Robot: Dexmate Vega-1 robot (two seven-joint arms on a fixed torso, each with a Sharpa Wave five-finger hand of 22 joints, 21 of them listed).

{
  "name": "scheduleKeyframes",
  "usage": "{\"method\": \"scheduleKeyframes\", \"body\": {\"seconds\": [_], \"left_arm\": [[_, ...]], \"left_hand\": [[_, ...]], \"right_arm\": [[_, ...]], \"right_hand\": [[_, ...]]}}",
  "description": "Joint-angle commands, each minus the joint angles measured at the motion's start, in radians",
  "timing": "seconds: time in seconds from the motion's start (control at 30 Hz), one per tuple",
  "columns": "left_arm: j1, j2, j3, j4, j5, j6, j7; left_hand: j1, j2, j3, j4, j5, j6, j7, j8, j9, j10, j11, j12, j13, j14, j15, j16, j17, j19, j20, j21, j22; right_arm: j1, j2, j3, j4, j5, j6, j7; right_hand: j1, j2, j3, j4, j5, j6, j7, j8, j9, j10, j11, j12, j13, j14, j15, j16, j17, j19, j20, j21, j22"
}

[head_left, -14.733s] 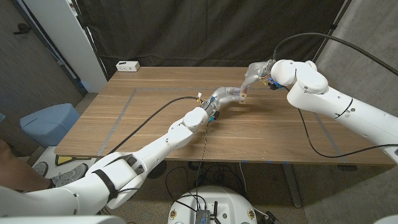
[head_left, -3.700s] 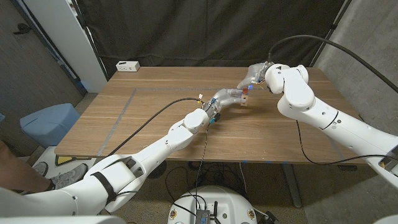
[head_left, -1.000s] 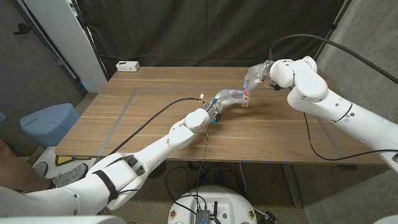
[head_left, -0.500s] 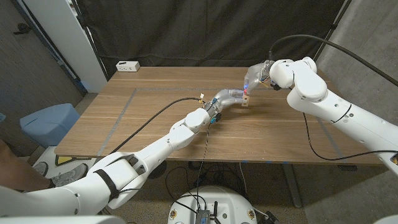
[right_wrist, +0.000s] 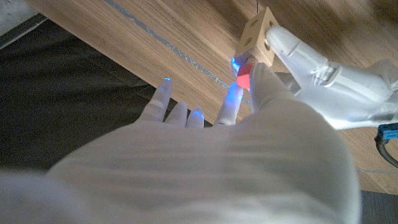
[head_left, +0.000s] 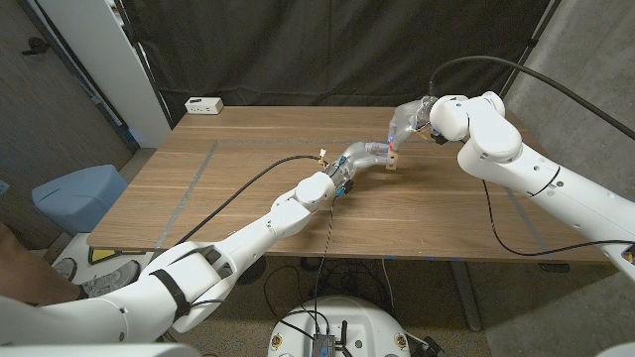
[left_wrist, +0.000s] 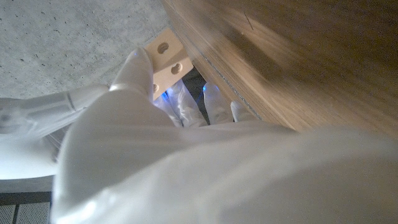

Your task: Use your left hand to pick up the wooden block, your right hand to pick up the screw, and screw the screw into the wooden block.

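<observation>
On the far half of the wooden table (head_left: 238, 188), right of its middle, sits the action: the wooden block (head_left: 393, 159), a small pale piece of wood with round holes drilled in its faces, held up off the tabletop. The left wrist view shows two of those holes side by side on one light face (left_wrist: 166, 55); the right wrist view shows another hole on a tan face (right_wrist: 260, 37).

Against the block is the screw (right_wrist: 244, 77), of which only a red head shows clearly, pressed to the side of the block nearest the right hand. Its shaft is hidden between the fingers and the wood, so how deep it sits cannot be told. From the head camera the screw's head is just a small red spot among the fingertips.

The left hand (head_left: 362, 155) reaches out toward the block from the table's middle and grips it; a fingertip (left_wrist: 138, 62) lies over the block's edge, and its pale fingers wrap the wood in the right wrist view (right_wrist: 298, 53). Most of that hand's palm is blocked by its own back in its wrist view.

The right hand (head_left: 409, 121) comes in from beyond the block, pinching the red screw head between thumb and a finger against the wood, while its other fingers (right_wrist: 163, 102) fan out loosely, tips glowing blue, touching nothing.
</observation>
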Motion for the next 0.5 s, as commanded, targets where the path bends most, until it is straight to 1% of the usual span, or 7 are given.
{"method": "scheduleKeyframes", "body": {"seconds": [0.03, 0.13, 0.3, 0.43, 0.5], "left_arm": [[0.004, 0.003, 0.001, -0.011, 0.002, 0.004, 0.003], [0.004, 0.003, 0.001, -0.012, 0.002, 0.004, 0.002], [0.004, 0.003, 0.002, -0.012, 0.003, 0.005, 0.001], [0.004, 0.003, 0.002, -0.012, 0.003, 0.005, 0.002], [0.004, 0.003, 0.002, -0.012, 0.003, 0.005, 0.001]], "left_hand": [[-0.062, 0.088, 0.024, 0.019, 0.003, 0.055, 0.012, 0.008, 0.002, 0.016, -0.005, 0.006, 0.175, 0.012, -0.089, -0.002, 0.004, 0.001, 0.005, 0.009, 0.006], [-0.061, 0.089, 0.025, 0.019, 0.004, 0.055, 0.014, 0.008, 0.002, 0.015, -0.005, 0.005, 0.174, 0.011, -0.089, -0.002, 0.004, 0.001, 0.006, 0.009, 0.006], [-0.062, 0.088, 0.025, 0.019, 0.004, 0.055, 0.012, 0.008, 0.002, 0.016, -0.005, 0.006, 0.174, 0.011, -0.089, -0.003, 0.003, 0.000, 0.005, 0.009, 0.006], [-0.062, 0.086, 0.025, 0.018, 0.004, 0.058, 0.012, 0.009, 0.002, 0.016, -0.005, 0.006, 0.174, 0.011, -0.089, -0.003, 0.003, 0.001, 0.005, 0.009, 0.006], [-0.062, 0.088, 0.025, 0.019, 0.004, 0.057, 0.011, 0.008, 0.002, 0.016, -0.005, 0.006, 0.175, 0.011, -0.089, -0.003, 0.004, 0.000, 0.006, 0.009, 0.006]], "right_arm": [[-0.005, 0.000, 0.004, -0.001, 0.011, -0.002, -0.013], [-0.004, 0.000, 0.003, -0.001, 0.012, -0.003, -0.014], [-0.005, -0.002, 0.003, -0.002, 0.015, -0.005, -0.017], [-0.007, -0.003, 0.005, -0.003, 0.019, -0.006, -0.021], [-0.008, -0.005, 0.006, -0.004, 0.022, -0.006, -0.024]], "right_hand": [[0.007, 0.006, 0.003, 0.008, -0.001, 0.026, 0.005, 0.013, 0.003, 0.021, -0.004, 0.008, 0.004, 0.016, -0.004, 0.010, 0.002, 0.006, -0.012, 0.004, 0.003], [0.006, 0.008, 0.002, 0.010, -0.001, 0.042, 0.011, 0.020, 0.003, 0.029, -0.002, 0.010, 0.004, 0.020, -0.007, 0.010, 0.002, 0.010, -0.018, 0.004, 0.003], [0.005, 0.012, 0.001, 0.012, -0.002, 0.054, 0.017, 0.025, 0.004, 0.037, 0.000, 0.011, 0.003, 0.025, -0.011, 0.011, 0.003, 0.016, -0.031, 0.004, 0.003], [0.006, 0.015, 0.000, 0.012, -0.001, 0.061, 0.020, 0.028, 0.004, 0.044, 0.001, 0.012, 0.003, 0.031, -0.014, 0.013, 0.003, 0.022, -0.050, 0.005, 0.002], [0.006, 0.017, 0.000, 0.013, -0.001, 0.067, 0.023, 0.031, 0.005, 0.048, -0.001, 0.012, 0.003, 0.034, -0.016, 0.013, 0.003, 0.023, -0.066, 0.003, 0.002]]}}
